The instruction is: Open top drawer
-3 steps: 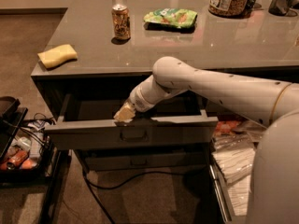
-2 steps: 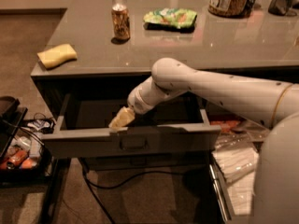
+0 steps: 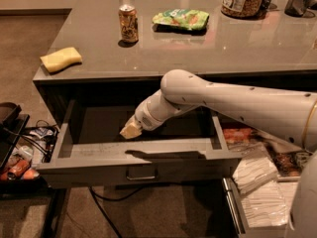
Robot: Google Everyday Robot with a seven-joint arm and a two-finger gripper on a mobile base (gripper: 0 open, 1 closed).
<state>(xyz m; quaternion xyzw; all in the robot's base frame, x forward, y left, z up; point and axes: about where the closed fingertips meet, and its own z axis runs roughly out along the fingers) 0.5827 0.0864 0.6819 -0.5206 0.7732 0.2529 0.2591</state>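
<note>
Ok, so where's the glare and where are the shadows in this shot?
Camera view: soft glare and reflections lie on the glossy countertop around the soda can and the green snack bag. The arm throws a dark shadow along the front rim of the top drawer, just below the gripper inside it. The cavity behind is in deep shade.

- The top drawer [image 3: 89, 168] is a wide, matte grey box with a flat front, pulled well out and sitting level.
- A small dark rectangular pull handle [image 3: 142, 174] sits at the centre of its front.
- Its grey interior lies open to view.
- The hand [image 3: 131, 131] hangs inside the drawer, just behind the front panel.
</note>
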